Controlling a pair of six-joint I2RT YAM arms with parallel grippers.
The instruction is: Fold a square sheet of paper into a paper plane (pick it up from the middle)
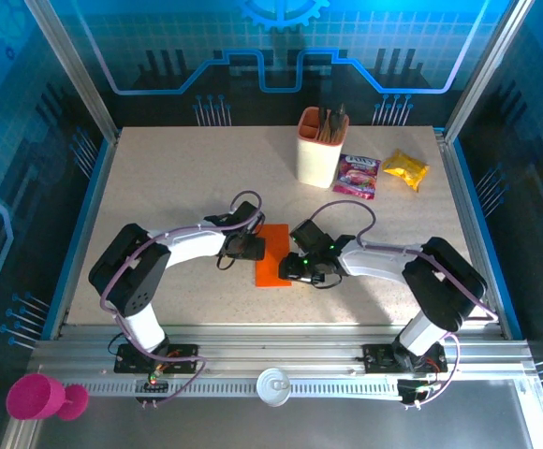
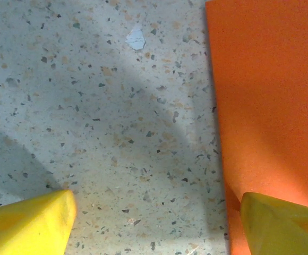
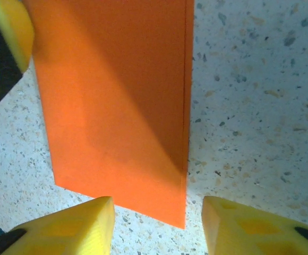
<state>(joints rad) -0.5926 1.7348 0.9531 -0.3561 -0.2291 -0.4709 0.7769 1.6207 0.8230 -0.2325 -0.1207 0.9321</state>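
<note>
Orange square sheet of paper (image 1: 273,254) — seemingly halved, flat on the table (image 1: 159,187) for creasing. Left gripper (image 2: 154,226) wide open, empty, astride one edge; right gripper (image 3: 158,226) partly open, empty — astride the fold.

Left gripper (image 2: 154,212) points down, jaws wide apart. Right gripper (image 3: 158,218) close opposite, jaws parted less.
</note>
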